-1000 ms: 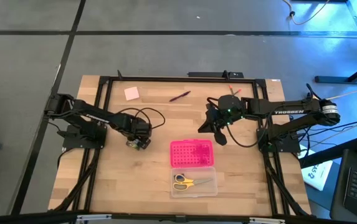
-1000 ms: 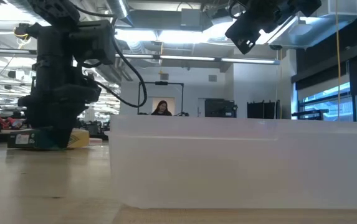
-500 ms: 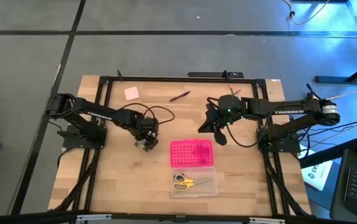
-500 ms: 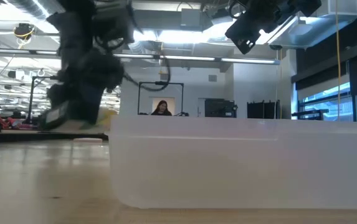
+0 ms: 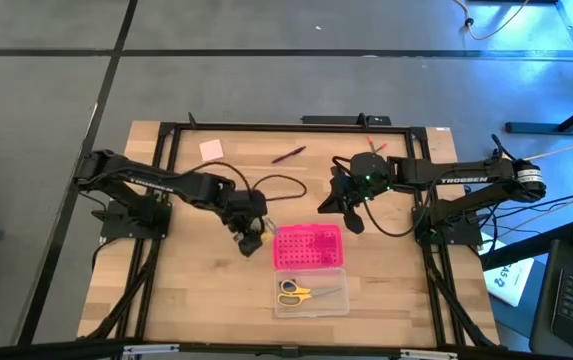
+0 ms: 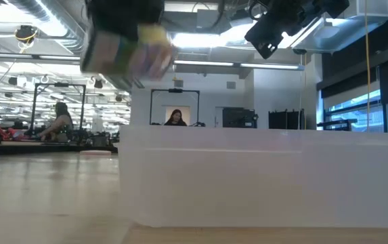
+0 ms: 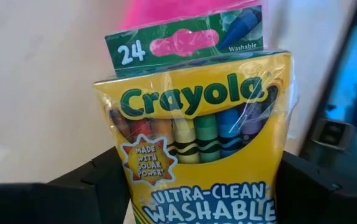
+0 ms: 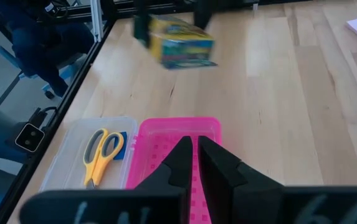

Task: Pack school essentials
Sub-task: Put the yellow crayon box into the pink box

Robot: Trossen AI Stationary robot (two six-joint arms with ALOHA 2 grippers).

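**Crayon box held beside the pink lid**

High view: the left tool [image 5: 251, 238] grips the crayon box [image 5: 264, 235] just beside the pink lid [image 5: 308, 246]; the scissors [image 5: 295, 292] lie in the clear case [image 5: 331, 297] beyond it.

Low view: the box hangs above the desk [image 6: 45, 196].

Left wrist view: both fingers clamp the box's sides.

Right wrist view: the right tool [image 8: 194, 157], fingers nearly together and empty, hovers beside the lid.
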